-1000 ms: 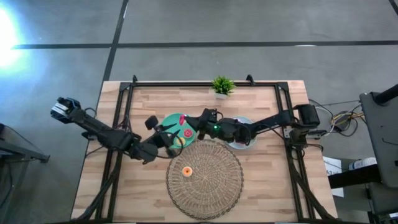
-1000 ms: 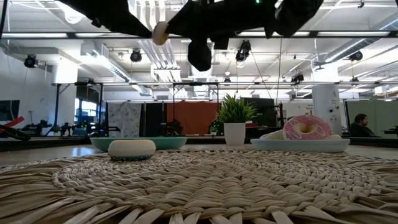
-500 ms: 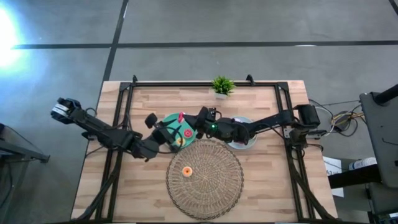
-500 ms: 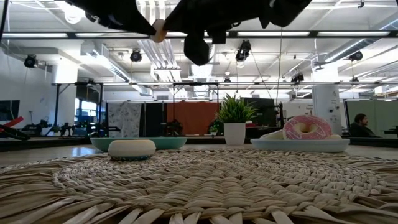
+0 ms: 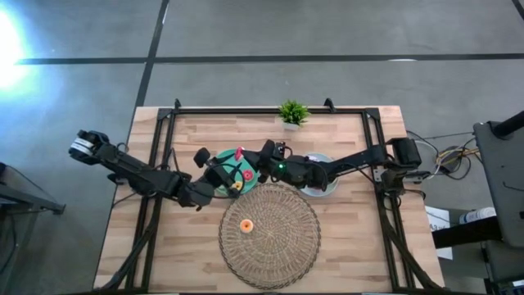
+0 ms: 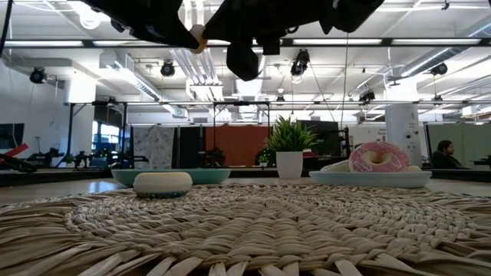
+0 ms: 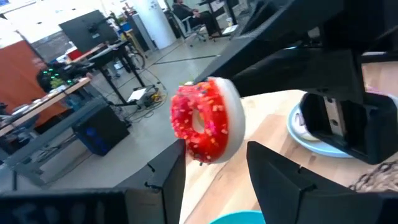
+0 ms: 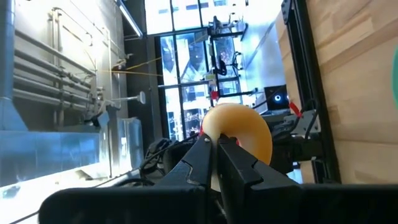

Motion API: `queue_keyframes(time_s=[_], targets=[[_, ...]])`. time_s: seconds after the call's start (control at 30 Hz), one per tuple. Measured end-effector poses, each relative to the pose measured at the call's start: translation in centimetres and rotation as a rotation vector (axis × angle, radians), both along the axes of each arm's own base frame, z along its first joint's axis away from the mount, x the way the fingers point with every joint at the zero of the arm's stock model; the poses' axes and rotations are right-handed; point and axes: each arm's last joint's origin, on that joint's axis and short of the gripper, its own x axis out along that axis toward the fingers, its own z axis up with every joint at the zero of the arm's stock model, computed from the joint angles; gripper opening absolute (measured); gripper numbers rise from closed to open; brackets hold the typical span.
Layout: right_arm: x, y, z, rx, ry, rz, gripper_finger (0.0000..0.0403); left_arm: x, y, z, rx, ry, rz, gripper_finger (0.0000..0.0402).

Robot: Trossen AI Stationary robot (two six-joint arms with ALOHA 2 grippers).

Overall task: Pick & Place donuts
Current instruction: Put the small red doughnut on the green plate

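Observation:
A red-frosted donut (image 7: pixel 205 121) with sprinkles hangs on edge in the air over the teal plate (image 5: pixel 223 157). My right gripper (image 8: pixel 216 142) is shut on it, reaching in from the table's right. My left gripper (image 7: pixel 217 152) comes from the left and is open, one finger on each side of the donut's lower edge. A small orange donut (image 5: pixel 246 225) lies on the wicker mat (image 5: pixel 282 246). A pink-frosted donut (image 6: pixel 378 157) rests on the light-blue plate (image 6: pixel 368 179). My right gripper pinches the donut's ring at its plain tan back (image 8: pixel 219 132) between its two closed-up fingers. It comes in about level from the table's right. The donut stands on edge, frosted face toward my left gripper, clear of the plate. My left gripper: I cannot tell whether one finger (image 7: pixel 177 158) touches the donut's lower rim (image 7: pixel 193 149).
Small red (image 5: pixel 246 174) and yellow (image 5: pixel 235 187) pieces lie on the teal plate under the grippers. A potted plant (image 5: pixel 292 113) stands at the far edge. A black frame (image 5: pixel 164 123) runs along the table's sides.
My left gripper has rolled and tipped a little beside the donut. The donut has stayed held in the air above the teal plate.

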Motion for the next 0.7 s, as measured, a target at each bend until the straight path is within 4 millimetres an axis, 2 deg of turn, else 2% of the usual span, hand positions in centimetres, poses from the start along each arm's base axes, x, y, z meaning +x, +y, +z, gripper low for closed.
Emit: queue_keyframes(time_s=[0.53,0.7], targets=[[0.0,0.02,-0.56,0.038,0.038,-0.003,0.0011,0.4,0.28,-0.02,0.035,0.021,0.029,0.0143],[0.0,0.02,-0.56,0.033,0.042,-0.003,0.0011,0.4,0.28,-0.02,0.037,0.022,0.031,0.0115]])
